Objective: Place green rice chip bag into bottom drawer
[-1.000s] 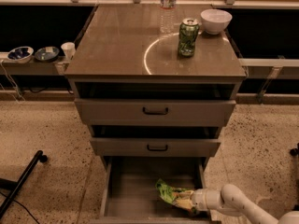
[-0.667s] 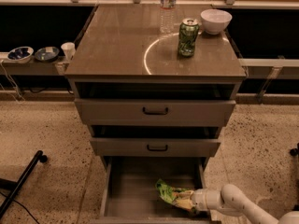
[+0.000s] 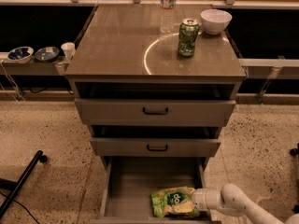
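Right now the bottom drawer (image 3: 145, 181) is standing pulled open beneath the tabletop (image 3: 117, 45). The green rice chip bag (image 3: 172, 202) is lying flat on the drawer floor, at its front right. The pincer (image 3: 196, 200) is reaching in from the right and meeting the bag's edge; whether it is gripping cannot be told. A white bowl (image 3: 216, 20) and a green soda can (image 3: 188, 36) are sitting up top.
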{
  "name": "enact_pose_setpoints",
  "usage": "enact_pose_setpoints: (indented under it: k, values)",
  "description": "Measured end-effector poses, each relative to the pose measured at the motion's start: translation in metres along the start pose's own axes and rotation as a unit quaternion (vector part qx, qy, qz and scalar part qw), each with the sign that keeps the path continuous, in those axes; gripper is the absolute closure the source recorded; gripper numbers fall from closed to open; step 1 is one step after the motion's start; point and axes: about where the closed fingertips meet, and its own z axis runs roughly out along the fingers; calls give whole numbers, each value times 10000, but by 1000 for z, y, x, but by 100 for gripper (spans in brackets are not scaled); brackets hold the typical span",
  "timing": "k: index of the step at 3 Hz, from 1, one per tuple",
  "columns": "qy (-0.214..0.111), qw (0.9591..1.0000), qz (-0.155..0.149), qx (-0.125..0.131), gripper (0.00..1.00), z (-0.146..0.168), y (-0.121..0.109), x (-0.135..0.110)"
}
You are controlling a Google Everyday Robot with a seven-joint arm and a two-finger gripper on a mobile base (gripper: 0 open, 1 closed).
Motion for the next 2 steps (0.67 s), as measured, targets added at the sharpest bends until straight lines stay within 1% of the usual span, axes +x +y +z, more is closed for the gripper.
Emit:
enact_pose_setpoints:
  k: [1, 2]
  values:
    - [-158, 9994, -286, -115, 0, -14, 26, -21]
    - [-159, 9993, -288, -148, 0, -13, 31, -21]
